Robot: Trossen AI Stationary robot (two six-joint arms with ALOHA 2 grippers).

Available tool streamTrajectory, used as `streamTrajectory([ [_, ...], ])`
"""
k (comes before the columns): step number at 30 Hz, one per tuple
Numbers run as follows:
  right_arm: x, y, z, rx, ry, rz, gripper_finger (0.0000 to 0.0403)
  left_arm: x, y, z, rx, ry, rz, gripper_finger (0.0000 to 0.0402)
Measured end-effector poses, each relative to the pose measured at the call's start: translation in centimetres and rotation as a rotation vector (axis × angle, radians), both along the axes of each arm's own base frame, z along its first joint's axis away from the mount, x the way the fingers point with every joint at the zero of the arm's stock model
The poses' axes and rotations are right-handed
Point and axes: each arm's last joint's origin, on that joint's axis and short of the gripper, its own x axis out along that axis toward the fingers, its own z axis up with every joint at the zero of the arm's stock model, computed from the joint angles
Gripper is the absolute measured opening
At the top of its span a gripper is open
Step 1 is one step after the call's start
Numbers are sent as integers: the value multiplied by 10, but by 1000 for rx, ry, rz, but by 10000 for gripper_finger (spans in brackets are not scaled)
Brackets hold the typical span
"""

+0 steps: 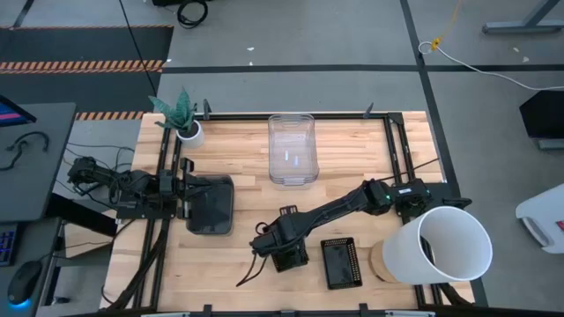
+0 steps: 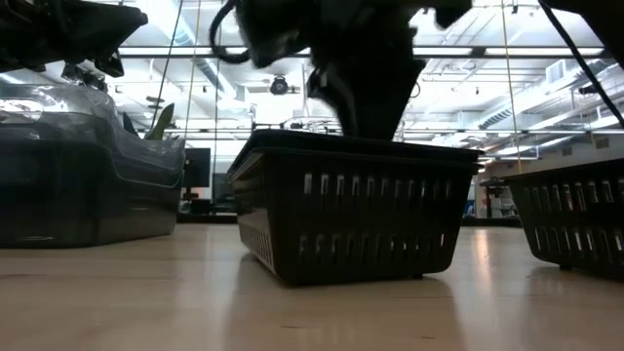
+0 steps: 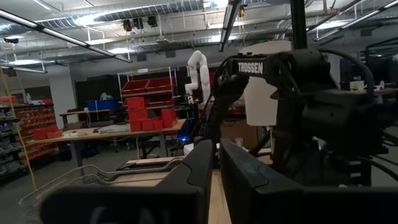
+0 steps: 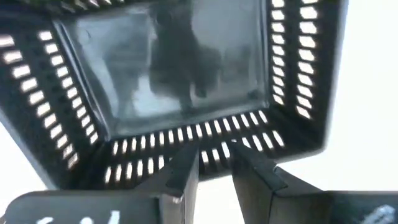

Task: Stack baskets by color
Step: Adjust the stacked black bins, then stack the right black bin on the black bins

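My right gripper (image 4: 216,152) points straight down over a black perforated basket (image 2: 356,210) near the table's front middle. Its fingers stand apart above the basket's slotted side wall (image 4: 214,149), and the wall shows in the gap. The basket rests flat on its bottom on the table. A second black basket (image 1: 341,262) lies just to its right. A smoky grey basket (image 1: 210,204) sits at the left, beside my left gripper (image 1: 185,189), which is shut on nothing. A clear basket (image 1: 291,150) stands at the far middle.
A big white bucket (image 1: 445,246) stands upright at the front right, close to the right arm's base. A small white plant pot (image 1: 188,132) stands at the far left corner. Bare wood lies between the clear basket and the black ones.
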Motion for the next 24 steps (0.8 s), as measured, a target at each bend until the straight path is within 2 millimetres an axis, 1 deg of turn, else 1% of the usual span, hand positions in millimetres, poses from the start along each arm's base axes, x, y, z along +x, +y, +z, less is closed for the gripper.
streamTrajectory([
  [2, -5, 1, 8, -8, 14, -7, 99, 0, 0, 0, -1, -1, 0, 35],
  [4, -11, 3, 21, -25, -2, -4, 99, 0, 0, 0, 0, -1, 0, 32],
  [8, -23, 5, 57, -54, -116, 6, 99, 0, 0, 0, 0, -1, 0, 30],
  [11, -32, 4, 73, -107, -190, -31, 99, 0, 0, 0, -2, 0, 8, 34],
  [13, -38, 4, 75, -129, -202, -51, 98, 0, 0, 0, -1, 5, 12, 37],
  [16, -49, 7, 69, -127, -199, -64, 98, 0, 0, -2, 12, 17, 14, 39],
  [18, -58, 6, 63, -109, -187, -75, 98, 2, 0, -7, 92, 80, 30, 38],
  [21, -73, 0, 55, -77, -171, -121, 98, 3, -1, -15, 203, 161, 46, 33],
  [24, -94, -8, 50, -62, -126, -171, 98, 4, -1, -17, 216, 188, 45, 29],
])
